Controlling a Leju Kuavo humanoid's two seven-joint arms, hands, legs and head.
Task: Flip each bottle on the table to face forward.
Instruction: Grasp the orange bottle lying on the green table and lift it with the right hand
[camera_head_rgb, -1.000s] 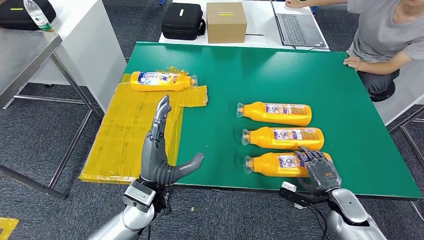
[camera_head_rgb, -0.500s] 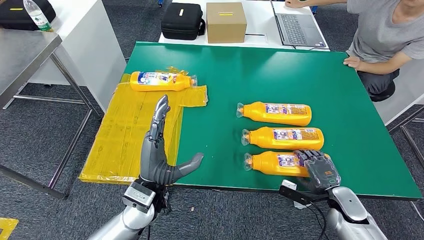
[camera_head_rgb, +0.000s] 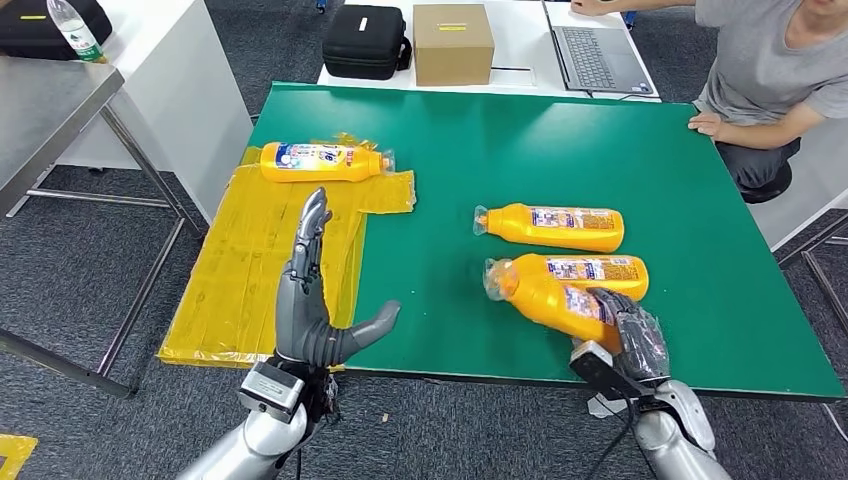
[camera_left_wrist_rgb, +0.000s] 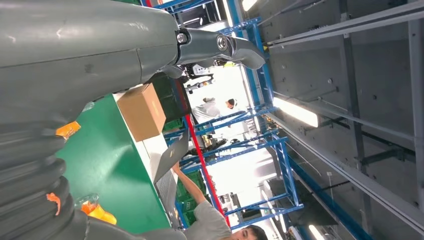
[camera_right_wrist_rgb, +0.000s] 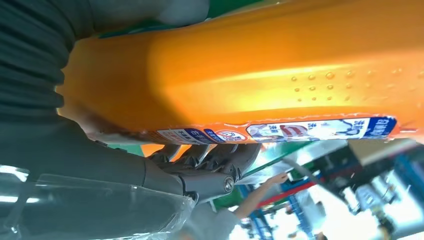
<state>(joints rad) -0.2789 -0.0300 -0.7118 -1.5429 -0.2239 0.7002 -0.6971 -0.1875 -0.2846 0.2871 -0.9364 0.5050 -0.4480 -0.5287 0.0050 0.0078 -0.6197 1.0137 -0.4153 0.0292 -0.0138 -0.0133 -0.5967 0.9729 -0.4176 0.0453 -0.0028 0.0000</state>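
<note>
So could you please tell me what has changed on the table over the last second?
The right hand has gripped the nearest orange bottle and lifted it, swinging its cap end up and toward the middle bottle. The left hand, open above the yellow sheet, drifted slightly. The far bottle and the bottle on the sheet stayed put.

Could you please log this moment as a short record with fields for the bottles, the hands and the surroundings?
table: green table, yellow sheet on its left side
held bottle: orange bottle gripped by right hand, tilted with its cap end raised, over the middle bottle
far bottle: far bottle lying flat, cap to the left
flipped bottle: bottle on the sheet, cap to the right
left hand: left hand holds nothing, fingers straight, above the sheet
person: seated at the far right corner, hand on the table edge
</note>
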